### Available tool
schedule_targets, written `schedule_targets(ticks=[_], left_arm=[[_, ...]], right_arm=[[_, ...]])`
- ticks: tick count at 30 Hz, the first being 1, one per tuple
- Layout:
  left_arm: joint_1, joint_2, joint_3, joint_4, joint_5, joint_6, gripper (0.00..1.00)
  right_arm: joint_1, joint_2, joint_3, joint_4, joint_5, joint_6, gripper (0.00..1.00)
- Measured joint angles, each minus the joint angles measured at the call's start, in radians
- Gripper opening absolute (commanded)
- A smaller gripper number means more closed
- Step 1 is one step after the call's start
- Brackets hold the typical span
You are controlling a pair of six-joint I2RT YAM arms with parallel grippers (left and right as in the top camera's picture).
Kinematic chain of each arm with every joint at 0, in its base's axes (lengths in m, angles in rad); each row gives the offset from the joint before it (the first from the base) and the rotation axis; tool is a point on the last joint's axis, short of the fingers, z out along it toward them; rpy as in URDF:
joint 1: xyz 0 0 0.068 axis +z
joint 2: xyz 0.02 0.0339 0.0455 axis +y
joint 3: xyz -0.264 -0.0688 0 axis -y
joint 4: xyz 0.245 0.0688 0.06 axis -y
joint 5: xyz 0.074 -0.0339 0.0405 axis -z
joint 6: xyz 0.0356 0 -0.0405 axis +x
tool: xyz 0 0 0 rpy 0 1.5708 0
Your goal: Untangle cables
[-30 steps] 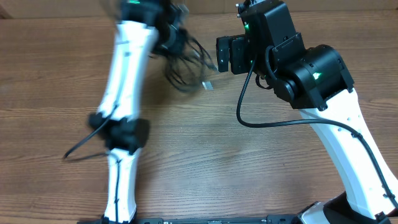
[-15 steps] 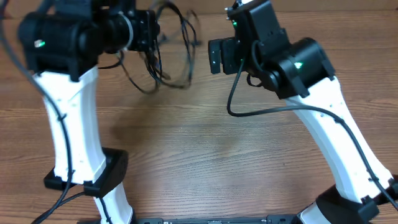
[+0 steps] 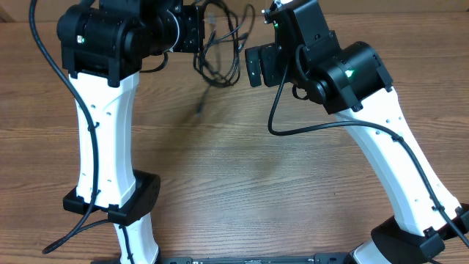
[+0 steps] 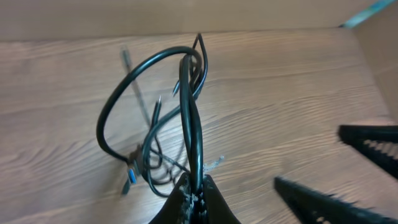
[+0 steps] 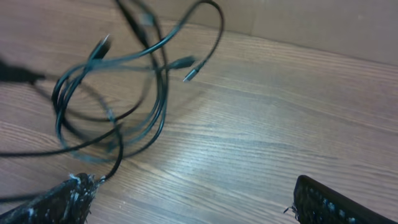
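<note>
Wood-grain table (image 3: 242, 169) beneath dangling cables (image 4: 193, 124), tan wall (image 5: 311, 25) behind.

Wood-grain table (image 3: 242, 183), brown, grain running left to right, backed by a plain tan wall (image 3: 410, 7) along the far edge. At the near edge: black rail (image 3: 256, 259), left arm base (image 3: 139, 253), right arm base (image 3: 399, 246). Over the far middle, cables (image 3: 220, 44) hanging above a soft shadow (image 3: 199, 106); contact with the surface not determinable.
</note>
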Motion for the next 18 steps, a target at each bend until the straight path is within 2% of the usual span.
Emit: schedule_targets(ticks=[6,10,11,12,13,18], left_arm=[[-0.013,-0.001,-0.188,-0.003,-0.192,-0.007,0.04],[-0.013,0.019,-0.392,0.118,-0.266,-0.006,0.05],[-0.013,0.024,-0.452,0.177,-0.28,-0.005,0.09],[-0.013,0.024,-0.498,0.231,-0.288,-0.005,0.47],[-0.013,0.025,-0.544,0.279,-0.296,-0.002,1.0],[-0.013,0.039,-0.636,0.333,-0.312,0.001,1.0]], right_arm=[[0.0,0.0,0.0,0.01,0.0,0.0,1.0],[-0.001,0.0,0.0,0.004,-0.001,0.0,1.0],[-0.001,0.0,0.0,0.003,0.0,0.0,1.0],[-0.001,0.0,0.0,-0.002,0.0,0.0,1.0],[-0.001,0.0,0.0,-0.005,0.0,-0.001,1.0],[-0.001,0.0,0.0,-0.021,0.0,0.0,1.0]])
